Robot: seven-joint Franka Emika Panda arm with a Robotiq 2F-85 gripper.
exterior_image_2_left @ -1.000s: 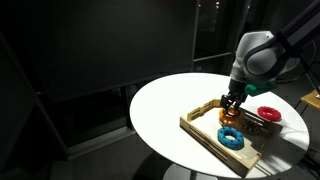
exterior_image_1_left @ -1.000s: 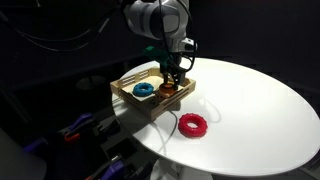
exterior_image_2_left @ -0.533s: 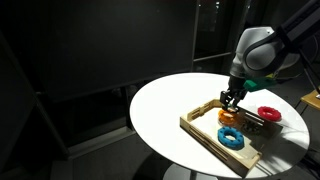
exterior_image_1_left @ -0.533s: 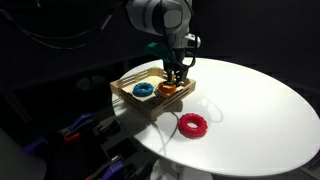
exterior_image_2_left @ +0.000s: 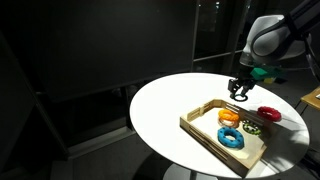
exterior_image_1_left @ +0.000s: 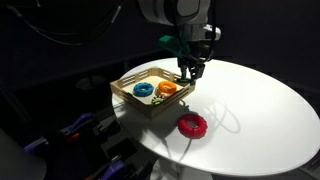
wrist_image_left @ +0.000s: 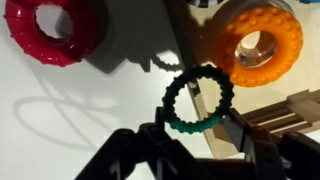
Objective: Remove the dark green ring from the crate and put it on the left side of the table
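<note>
Pinching the dark green ring [wrist_image_left: 168,103] at its lower rim, the gripper [wrist_image_left: 196,130] has its two dark fingers [wrist_image_left: 150,148] closed in on it from either side, seen in the wrist view. The ring is thin and beaded and hangs clear of the table [wrist_image_left: 80,110], with a faint ring shadow on the white top close by. The orange ring [wrist_image_left: 255,45] is at upper right of that view, lying flat. A light-wood slat of the crate [wrist_image_left: 290,108] shows at the right edge. The red ring [wrist_image_left: 52,30] is at upper left on bare table, outside the crate.

In both exterior views the gripper [exterior_image_1_left: 192,70] [exterior_image_2_left: 240,90] hangs above the crate's far side, off the wood. The held ring is small and dark but can be made out there. The crate [exterior_image_1_left: 138,104] sits at the table's left edge with the blue ring [exterior_image_1_left: 143,89] and the orange ring side by side inside. The red ring lies near and to the right of the crate, apart from it.
</note>
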